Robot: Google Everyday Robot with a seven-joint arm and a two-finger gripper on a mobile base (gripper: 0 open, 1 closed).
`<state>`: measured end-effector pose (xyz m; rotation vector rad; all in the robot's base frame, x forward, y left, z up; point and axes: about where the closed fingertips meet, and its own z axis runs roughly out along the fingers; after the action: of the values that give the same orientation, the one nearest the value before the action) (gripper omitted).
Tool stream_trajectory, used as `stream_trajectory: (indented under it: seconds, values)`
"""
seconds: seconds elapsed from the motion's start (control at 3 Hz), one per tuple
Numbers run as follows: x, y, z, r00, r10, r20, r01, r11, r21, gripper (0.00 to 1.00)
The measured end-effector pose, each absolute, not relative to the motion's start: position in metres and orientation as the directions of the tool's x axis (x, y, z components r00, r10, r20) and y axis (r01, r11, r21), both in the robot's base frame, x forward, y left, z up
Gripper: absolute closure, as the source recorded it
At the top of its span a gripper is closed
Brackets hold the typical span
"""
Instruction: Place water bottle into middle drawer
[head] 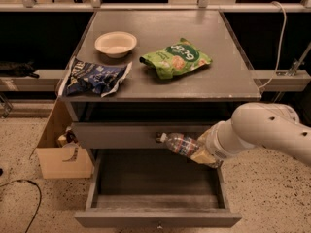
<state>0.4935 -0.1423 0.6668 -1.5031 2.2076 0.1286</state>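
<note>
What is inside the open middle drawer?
The drawer shows only bare floor. The gripper holds the bottle above its back right; the arm covers that corner.

Bottle (179, 143) in gripper (203, 153) — over middle drawer (155, 181)

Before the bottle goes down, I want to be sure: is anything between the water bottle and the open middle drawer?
Nothing visible does. The gripper holds the water bottle above the middle drawer, which is pulled out, and its box looks bare below the bottle.
</note>
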Motion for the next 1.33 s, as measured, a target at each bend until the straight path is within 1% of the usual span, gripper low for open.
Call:
stream_trajectory:
  seconds: [0.33, 0.67, 1.33]
  values:
    - [0.489, -0.129, 0.637, -0.296, -0.870, -0.394, -0.921, 0.370, -0.125, 1.00]
    - [0.468, -0.123, 0.603, -0.299, -0.876, -0.378, -0.933, 0.352, -0.079, 1.00]
    - [0.474, -0.119, 0.593, -0.302, -0.881, -0.365, -0.937, 0.345, -0.060, 1.00]
